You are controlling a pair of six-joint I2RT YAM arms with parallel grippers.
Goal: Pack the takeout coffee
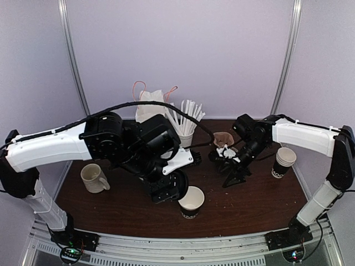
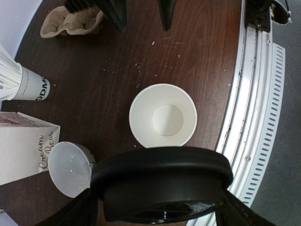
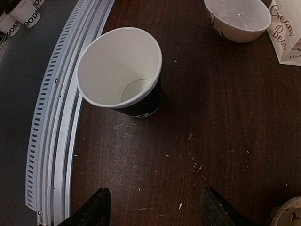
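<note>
The takeout coffee cup (image 1: 191,200) stands upright and uncovered near the table's front edge; it is black with a white rim and an empty white inside (image 2: 162,116) (image 3: 120,70). Its round black lid (image 2: 162,181) is held edge-on in my left gripper (image 1: 171,191), just left of the cup and above the table. The lid fills the bottom of the left wrist view and hides the fingertips. My right gripper (image 1: 232,170) (image 3: 157,212) hovers right of the cup, open, with only bare table between its fingers.
A cream mug (image 1: 94,178) sits at the left. A white cup of stirrer sticks (image 1: 186,133), a paper bag (image 1: 150,105) and a cardboard carrier (image 1: 222,139) stand at the back. A white bowl (image 2: 23,146) lies under my left arm. Another black cup (image 1: 283,162) stands far right.
</note>
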